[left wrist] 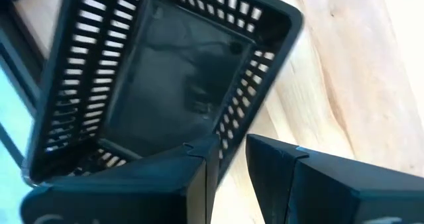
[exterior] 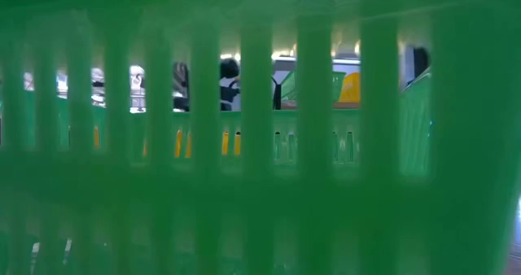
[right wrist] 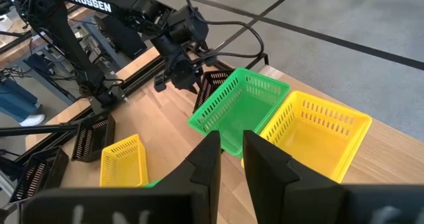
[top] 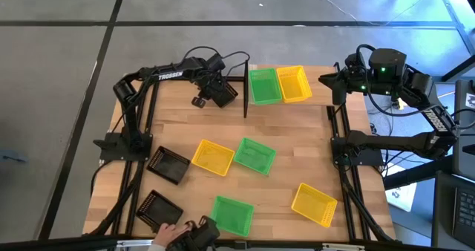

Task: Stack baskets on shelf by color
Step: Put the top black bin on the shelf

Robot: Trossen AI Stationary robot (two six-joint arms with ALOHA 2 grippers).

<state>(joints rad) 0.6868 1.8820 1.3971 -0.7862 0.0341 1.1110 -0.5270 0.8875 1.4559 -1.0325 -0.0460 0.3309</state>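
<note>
My left gripper (top: 220,95) (left wrist: 228,148) is at the far side of the table, part open at a black basket (left wrist: 165,85) just left of the shelf's black post (top: 246,87). On the pale shelf board (right wrist: 371,164) a green basket (top: 263,85) and a yellow basket (top: 294,83) stand side by side. Two black baskets (top: 169,164) (top: 158,209), two yellow ones (top: 212,157) (top: 314,203) and two green ones (top: 256,154) (top: 232,214) lie on the tabletop. My right gripper (top: 335,82) (right wrist: 230,141) waits part open at the table's far right corner. My left gripper is not yet closed on one perforated side wall (left wrist: 232,134) of the black basket, one finger (left wrist: 199,177) inside it and the other (left wrist: 278,171) outside. The basket is tilted, its open side turned toward the wrist camera. Whether it touches the board, I cannot tell.
A green basket wall (exterior: 260,145) stands right against the low camera and blocks nearly all of that view. A person's hand (top: 172,236) is at the table's near edge beside a black basket. The black frame rails (top: 141,154) (top: 349,177) run along both table sides.
</note>
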